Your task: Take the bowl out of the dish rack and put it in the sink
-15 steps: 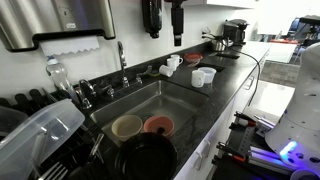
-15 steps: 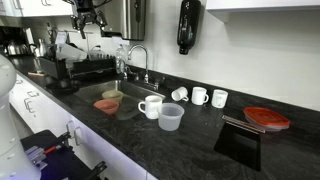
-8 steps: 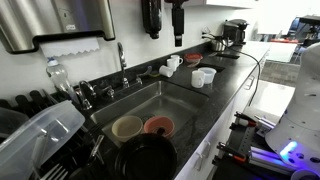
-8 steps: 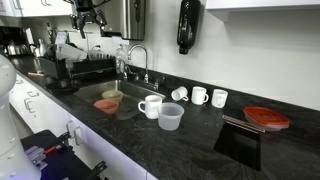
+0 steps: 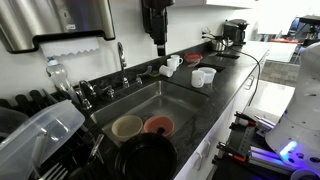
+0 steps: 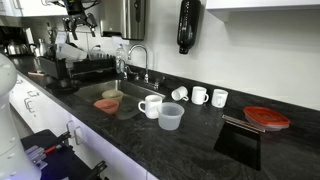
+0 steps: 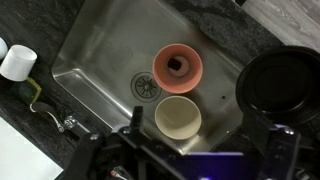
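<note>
A steel sink (image 7: 100, 60) holds an orange bowl (image 7: 177, 67) and a cream bowl (image 7: 178, 117); both also show in an exterior view, orange (image 5: 158, 125) and cream (image 5: 127, 126). A black bowl (image 7: 283, 82) sits just beside the sink at the dish rack end, also in an exterior view (image 5: 148, 158). The dish rack (image 6: 85, 65) stands next to the sink. My gripper (image 7: 195, 128) hangs high above the sink, open and empty, over the cream bowl. It shows in both exterior views (image 5: 155, 25) (image 6: 78, 8).
A faucet (image 6: 138, 58) rises behind the sink. White mugs (image 6: 200, 96), a clear plastic cup (image 6: 171, 117) and a white mug (image 6: 150, 105) stand on the black counter. A clear tub (image 5: 40, 135) lies in the rack. A coffee maker (image 5: 236, 32) stands at the far end.
My gripper has moved sideways toward the dish rack end, staying high above the sink. The bowls have not moved.
</note>
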Robot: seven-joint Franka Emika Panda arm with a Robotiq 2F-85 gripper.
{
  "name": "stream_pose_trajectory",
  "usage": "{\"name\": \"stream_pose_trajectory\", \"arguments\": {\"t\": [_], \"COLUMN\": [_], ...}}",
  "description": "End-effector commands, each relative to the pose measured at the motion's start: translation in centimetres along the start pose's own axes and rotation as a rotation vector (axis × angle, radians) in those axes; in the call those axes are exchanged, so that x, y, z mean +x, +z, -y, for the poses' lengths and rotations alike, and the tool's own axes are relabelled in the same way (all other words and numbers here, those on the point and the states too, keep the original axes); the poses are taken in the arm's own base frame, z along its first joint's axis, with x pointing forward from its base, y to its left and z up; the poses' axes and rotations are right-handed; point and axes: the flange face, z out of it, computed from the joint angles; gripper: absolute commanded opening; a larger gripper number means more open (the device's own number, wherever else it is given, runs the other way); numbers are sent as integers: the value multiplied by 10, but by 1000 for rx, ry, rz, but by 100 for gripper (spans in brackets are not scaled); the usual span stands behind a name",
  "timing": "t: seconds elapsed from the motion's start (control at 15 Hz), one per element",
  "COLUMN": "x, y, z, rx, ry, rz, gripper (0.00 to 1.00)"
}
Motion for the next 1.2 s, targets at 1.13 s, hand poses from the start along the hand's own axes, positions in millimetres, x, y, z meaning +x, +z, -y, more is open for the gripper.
{"name": "stream_pose_trajectory", "arguments": {"t": [1.13], "x": [88], "y": [1], "z": [48], "rx": [88], "ry": [56], "rz": [-13], "gripper": [100]}}
